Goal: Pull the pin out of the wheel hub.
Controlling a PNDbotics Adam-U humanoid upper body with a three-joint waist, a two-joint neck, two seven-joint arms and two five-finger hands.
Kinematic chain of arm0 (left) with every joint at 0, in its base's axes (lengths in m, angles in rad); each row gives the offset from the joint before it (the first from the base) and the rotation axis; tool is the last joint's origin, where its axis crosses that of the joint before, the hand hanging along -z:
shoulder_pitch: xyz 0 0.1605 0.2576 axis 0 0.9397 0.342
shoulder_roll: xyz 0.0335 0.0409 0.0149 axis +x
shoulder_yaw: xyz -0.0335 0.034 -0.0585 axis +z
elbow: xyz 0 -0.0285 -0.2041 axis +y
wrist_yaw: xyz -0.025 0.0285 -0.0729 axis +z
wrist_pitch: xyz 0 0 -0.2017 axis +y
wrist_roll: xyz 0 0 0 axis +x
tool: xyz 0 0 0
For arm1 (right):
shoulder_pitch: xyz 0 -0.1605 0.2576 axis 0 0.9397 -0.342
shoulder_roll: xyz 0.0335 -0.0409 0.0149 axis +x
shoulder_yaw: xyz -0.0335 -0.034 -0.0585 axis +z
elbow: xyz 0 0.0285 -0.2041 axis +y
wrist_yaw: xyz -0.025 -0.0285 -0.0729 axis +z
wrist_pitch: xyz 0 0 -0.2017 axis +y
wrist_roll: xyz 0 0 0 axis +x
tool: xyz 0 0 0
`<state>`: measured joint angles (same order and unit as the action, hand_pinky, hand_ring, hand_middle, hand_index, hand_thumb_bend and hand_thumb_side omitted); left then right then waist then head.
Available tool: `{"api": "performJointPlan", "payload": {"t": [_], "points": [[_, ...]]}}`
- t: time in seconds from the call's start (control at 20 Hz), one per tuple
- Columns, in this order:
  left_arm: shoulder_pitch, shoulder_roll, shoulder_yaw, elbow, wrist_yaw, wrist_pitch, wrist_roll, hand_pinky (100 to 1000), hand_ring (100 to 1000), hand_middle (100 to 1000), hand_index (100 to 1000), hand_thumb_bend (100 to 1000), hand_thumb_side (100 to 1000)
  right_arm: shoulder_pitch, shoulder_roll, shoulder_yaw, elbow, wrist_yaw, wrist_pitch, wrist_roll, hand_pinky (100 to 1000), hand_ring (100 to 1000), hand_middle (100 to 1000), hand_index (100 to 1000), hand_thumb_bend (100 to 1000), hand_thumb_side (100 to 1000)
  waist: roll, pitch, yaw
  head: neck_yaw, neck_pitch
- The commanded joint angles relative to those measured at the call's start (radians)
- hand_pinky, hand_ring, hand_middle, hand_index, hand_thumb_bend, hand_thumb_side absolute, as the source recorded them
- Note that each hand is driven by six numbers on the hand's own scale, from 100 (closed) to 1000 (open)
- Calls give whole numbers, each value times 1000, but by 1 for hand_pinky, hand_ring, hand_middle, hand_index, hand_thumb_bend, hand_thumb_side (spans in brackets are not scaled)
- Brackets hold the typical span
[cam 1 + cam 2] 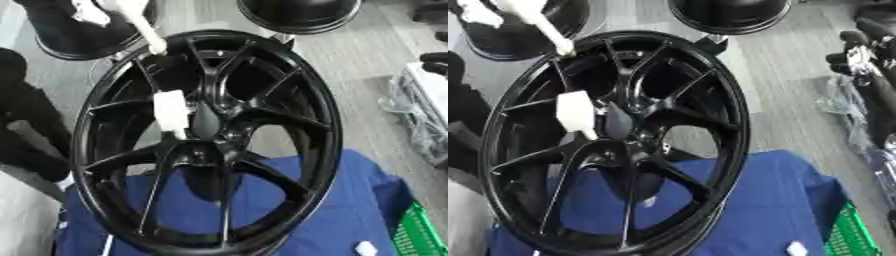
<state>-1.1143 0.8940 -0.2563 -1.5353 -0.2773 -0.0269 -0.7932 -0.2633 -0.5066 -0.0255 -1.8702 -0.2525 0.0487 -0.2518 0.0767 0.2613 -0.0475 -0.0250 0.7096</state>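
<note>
The wheel (206, 142) lies face up above the cloth (350, 200). A pin (171, 111) sits just left of its hub (208, 120). A basket (418, 231) lies right of the cloth.

A glossy black multi-spoke alloy wheel hub (210, 145) is lying face up; a white blocky pin (171, 111) is sticking at its centre.

Looks like a car workshop or tyre shop. Big glossy black multi-spoke alloy wheel rim (210, 140) lies face up above a blue cloth-covered surface (350, 210), w/ more round black wheel-like parts (299, 14) on grey plank flooring (367, 60). Green plastic crate (418, 231) at lower right, clear plastic wrap (420, 117) along right edge.
</note>
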Motion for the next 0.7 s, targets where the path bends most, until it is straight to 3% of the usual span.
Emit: {"api": "performJointPlan", "payload": {"t": [0.05, 0.25, 0.45, 0.5, 0.55, 0.6, 0.65, 0.7], "points": [[38, 116, 99, -17, 37, 44, 50, 580, 514, 347, 234, 193, 100, -1, -35, -27, -10, -2, -7, -19, 764, 701, 792, 900, 100, 565, -7, -20, 10, -19, -6], [139, 212, 191, 43, 81, 40, 94, 587, 519, 359, 257, 153, 100, 4, -36, -42, -15, -1, -12, -35, 764, 701, 792, 900, 100, 566, -15, -8, 26, -34, -22], [250, 233, 240, 102, 63, 37, 126, 590, 520, 368, 273, 169, 100, 8, -36, -43, -21, 0, -12, -39, 764, 701, 792, 900, 100, 565, -22, -5, 28, -31, -30], [277, 231, 249, 107, 59, 37, 133, 641, 573, 472, 446, 272, 100, 8, -36, -43, -22, 0, -11, -39, 765, 701, 792, 900, 100, 566, -23, -4, 28, -30, -32], [304, 224, 257, 122, 55, 44, 136, 680, 637, 555, 566, 317, 100, 9, -35, -43, -22, 1, -11, -39, 765, 701, 792, 900, 100, 567, -24, -4, 27, -29, -33], [332, 217, 265, 139, 52, 49, 140, 697, 670, 584, 615, 365, 100, 8, -34, -42, -23, 1, -10, -38, 765, 701, 792, 900, 100, 567, -25, -3, 25, -27, -31], [361, 211, 273, 151, 45, 52, 147, 732, 737, 642, 681, 475, 140, 7, -33, -41, -24, 0, -10, -37, 765, 701, 792, 900, 100, 566, -25, -3, 21, -24, -28], [388, 206, 279, 158, 36, 54, 155, 780, 791, 712, 733, 544, 243, 4, -31, -40, -24, 0, -9, -36, 764, 701, 792, 900, 100, 566, -25, -2, 17, -20, -27]]}}
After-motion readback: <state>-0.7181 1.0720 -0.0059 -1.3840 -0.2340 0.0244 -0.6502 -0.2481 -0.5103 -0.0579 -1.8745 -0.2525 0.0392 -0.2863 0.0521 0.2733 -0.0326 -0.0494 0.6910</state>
